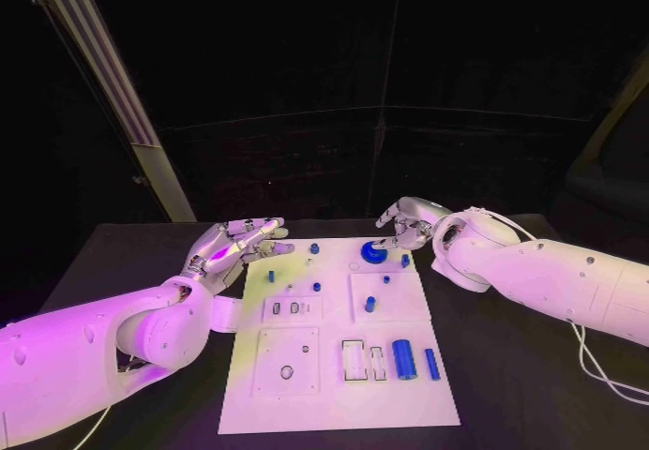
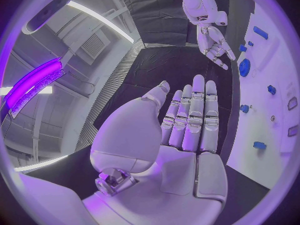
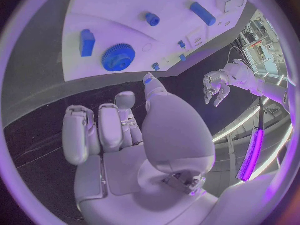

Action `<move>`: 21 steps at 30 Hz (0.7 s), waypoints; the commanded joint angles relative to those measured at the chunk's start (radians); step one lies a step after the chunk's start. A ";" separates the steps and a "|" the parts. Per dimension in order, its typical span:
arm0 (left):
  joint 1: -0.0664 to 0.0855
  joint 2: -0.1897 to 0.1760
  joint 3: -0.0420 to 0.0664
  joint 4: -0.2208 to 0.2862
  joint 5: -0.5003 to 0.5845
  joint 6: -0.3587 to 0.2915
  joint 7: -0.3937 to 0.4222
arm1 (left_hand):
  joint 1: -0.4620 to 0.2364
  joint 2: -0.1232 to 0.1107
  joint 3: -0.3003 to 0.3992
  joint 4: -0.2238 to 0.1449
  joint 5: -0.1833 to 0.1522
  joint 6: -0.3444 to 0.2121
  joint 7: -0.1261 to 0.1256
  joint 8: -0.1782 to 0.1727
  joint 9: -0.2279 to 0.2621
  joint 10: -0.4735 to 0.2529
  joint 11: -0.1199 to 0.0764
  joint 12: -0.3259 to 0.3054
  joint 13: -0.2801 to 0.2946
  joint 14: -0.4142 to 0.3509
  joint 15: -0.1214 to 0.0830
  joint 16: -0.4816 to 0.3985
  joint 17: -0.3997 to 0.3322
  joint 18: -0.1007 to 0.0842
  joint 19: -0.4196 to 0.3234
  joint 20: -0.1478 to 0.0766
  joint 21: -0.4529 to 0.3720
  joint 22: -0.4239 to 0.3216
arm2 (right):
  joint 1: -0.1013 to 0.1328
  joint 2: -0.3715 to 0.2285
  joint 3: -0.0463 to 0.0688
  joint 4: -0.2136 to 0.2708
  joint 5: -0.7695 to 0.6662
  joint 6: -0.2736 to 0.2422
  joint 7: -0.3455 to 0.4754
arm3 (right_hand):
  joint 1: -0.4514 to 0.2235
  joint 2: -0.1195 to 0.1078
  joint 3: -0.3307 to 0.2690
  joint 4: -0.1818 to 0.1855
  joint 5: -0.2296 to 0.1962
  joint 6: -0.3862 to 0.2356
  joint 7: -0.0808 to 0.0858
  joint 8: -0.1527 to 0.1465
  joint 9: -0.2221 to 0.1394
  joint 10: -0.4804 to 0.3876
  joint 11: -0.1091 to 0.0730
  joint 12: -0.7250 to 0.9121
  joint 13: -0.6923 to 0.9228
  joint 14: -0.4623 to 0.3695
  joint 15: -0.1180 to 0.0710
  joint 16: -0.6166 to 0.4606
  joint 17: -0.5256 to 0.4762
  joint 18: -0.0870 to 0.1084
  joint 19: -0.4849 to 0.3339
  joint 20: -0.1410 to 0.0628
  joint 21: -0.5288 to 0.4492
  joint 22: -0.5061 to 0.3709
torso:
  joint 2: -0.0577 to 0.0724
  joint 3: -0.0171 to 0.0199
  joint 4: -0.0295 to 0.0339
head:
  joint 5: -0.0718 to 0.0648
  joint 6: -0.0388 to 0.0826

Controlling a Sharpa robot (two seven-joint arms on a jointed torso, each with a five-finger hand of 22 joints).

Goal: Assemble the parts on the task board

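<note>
Nearest the head camera, the task board [image 1: 339,394] lay flat on the black table [image 1: 514,394], its near edge closest to the robot. 2 blue cylinders [image 1: 403,354] lay side by side in the board's near right part, beside an empty rectangular slot [image 1: 354,361]. Further up, smaller blue pegs [image 1: 369,303] stood on the board, and a blue gear [image 1: 372,251] sat at the far right corner, with a blue block [image 1: 404,261] just beside it.

Left hand [image 1: 244,241] hovered over the board's far left corner, released, fingers extended straight and close together, holding nothing; the left wrist view showed the palm [image 2: 187,120] clear of the table.

Right hand [image 1: 406,225] was at the far right corner just beyond the gear, fingers curled inward. In the right wrist view the fingers [image 3: 94,130] were bent over the dark table with nothing in them.
</note>
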 commanded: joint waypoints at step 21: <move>0.001 0.010 0.000 -0.010 -0.001 0.013 0.002 | 0.012 -0.003 0.016 -0.006 0.002 0.004 0.002 -0.007 0.000 0.005 0.004 -0.011 -0.002 -0.004 0.000 -0.011 0.003 0.016 0.006 0.003 -0.006 -0.002 | 0.001 0.068 0.001 -0.072 -0.120 0.143 -0.038 | 0.060 0.022 -0.015 0.019 0.036 -0.006 -0.010 0.034 0.002 0.006 -0.003 0.081 0.105 0.031 0.005 0.030 0.049 -0.022 0.016 0.003 0.012 0.087 | 0.002 -0.0015 0.0008 | -0.003 -0.009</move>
